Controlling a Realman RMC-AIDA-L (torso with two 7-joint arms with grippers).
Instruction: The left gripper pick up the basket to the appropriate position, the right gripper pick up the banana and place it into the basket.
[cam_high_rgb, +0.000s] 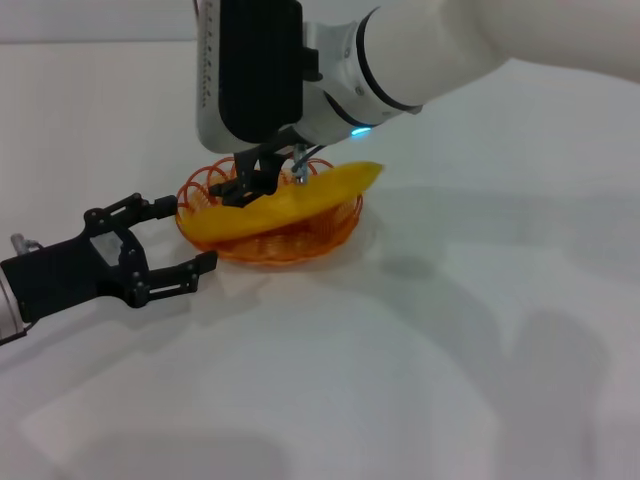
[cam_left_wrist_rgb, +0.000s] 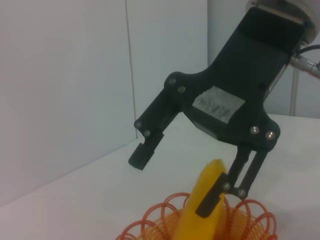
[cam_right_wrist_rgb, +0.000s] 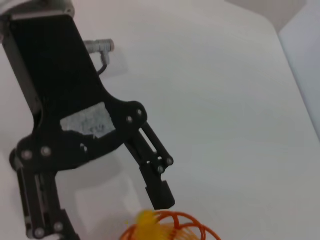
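The banana (cam_high_rgb: 290, 205) lies across the basket (cam_high_rgb: 335, 232), which sits on the white desk (cam_high_rgb: 480, 340), so both the basket move and the drop look done and only the arms' retreat seems left. The right gripper (cam_high_rgb: 262, 180) hangs just over the banana's left end with its jaws spread, one finger low beside the fruit, gripping nothing. The left gripper (cam_high_rgb: 185, 240) hangs above the desk just left of the basket, jaws open and empty, upper finger by the rim.

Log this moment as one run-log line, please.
banana: lying across basket | right gripper: open, over banana | left gripper: open, beside basket rim, above table
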